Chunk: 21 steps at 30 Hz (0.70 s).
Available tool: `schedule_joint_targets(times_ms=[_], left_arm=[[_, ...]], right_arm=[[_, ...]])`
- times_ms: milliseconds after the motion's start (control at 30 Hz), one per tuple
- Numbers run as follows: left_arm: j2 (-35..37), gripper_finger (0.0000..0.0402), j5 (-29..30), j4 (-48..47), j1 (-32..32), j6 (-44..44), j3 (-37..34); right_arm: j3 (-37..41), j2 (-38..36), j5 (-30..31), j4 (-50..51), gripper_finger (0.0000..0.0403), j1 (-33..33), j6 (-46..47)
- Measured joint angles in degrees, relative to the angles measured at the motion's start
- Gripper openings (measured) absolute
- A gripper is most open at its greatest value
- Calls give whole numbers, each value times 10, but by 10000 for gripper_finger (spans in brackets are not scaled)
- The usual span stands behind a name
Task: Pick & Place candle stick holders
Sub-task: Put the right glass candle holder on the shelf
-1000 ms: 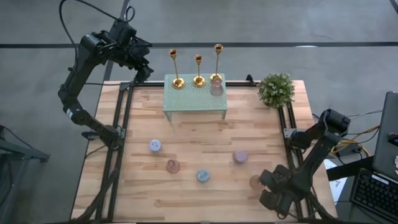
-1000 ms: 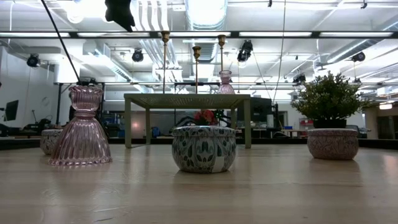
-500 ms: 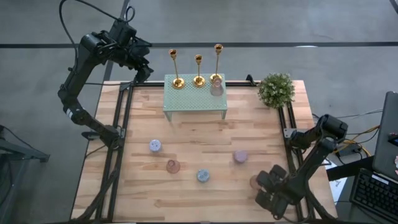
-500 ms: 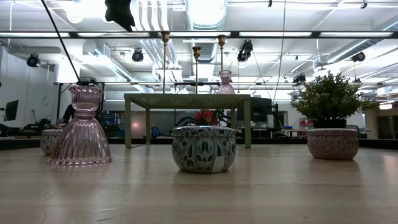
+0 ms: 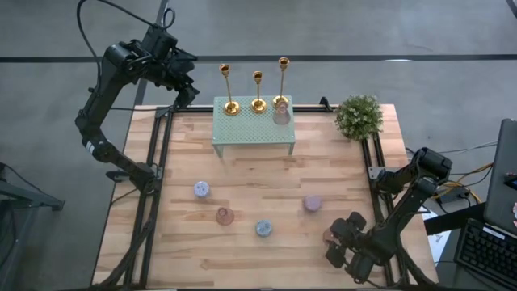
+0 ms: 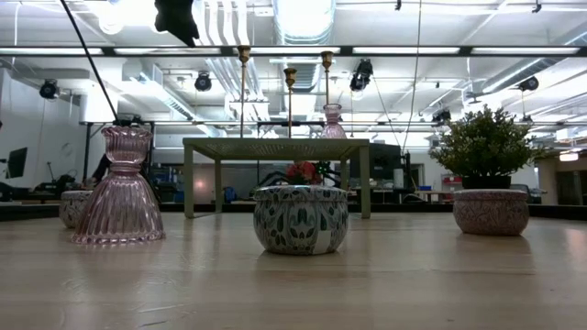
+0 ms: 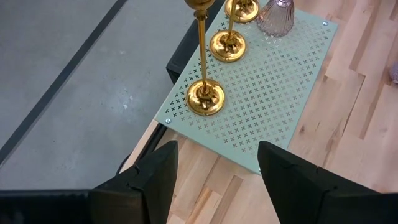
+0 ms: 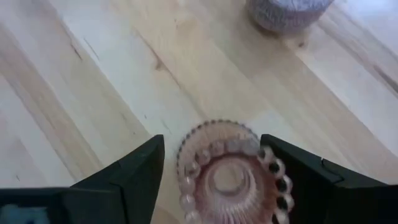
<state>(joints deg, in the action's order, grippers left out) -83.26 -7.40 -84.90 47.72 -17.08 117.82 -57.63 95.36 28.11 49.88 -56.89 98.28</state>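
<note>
Three gold candle stick holders (image 5: 230,105) (image 5: 258,103) (image 5: 282,97) stand upright on their round bases on a small green perforated table (image 5: 252,129) at the far side. They also show in the left wrist view (image 7: 205,96) (image 7: 227,45). My left gripper (image 7: 214,180) is open and empty, high above the table's far left corner (image 5: 184,90). My right gripper (image 5: 334,242) is open at the near right. Its fingers (image 8: 134,177) stand on either side of a pink glass holder with a beaded rim (image 8: 227,165). I cannot tell whether they touch it.
A pink glass holder (image 5: 281,115) stands on the green table by the right candlestick. A lavender bowl (image 5: 312,204), a patterned bowl (image 5: 263,229), a pink glass holder (image 5: 225,216) and a pale blue bowl (image 5: 201,189) stand on the wood. A potted plant (image 5: 359,115) is at the far right.
My right gripper has gone toward the table's left edge, over the pink glass holder at the near right. The left arm and the candle stick holders have kept still.
</note>
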Motion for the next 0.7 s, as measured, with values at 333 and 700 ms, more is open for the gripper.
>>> schedule_joint_targets(times_ms=[333,700], left_arm=[[0,225,0,0,0,0,0],[0,225,0,0,0,-4,0]], right_arm=[[0,4,1,-11,223,2,-2],[0,4,-2,-9,185,2,-10]])
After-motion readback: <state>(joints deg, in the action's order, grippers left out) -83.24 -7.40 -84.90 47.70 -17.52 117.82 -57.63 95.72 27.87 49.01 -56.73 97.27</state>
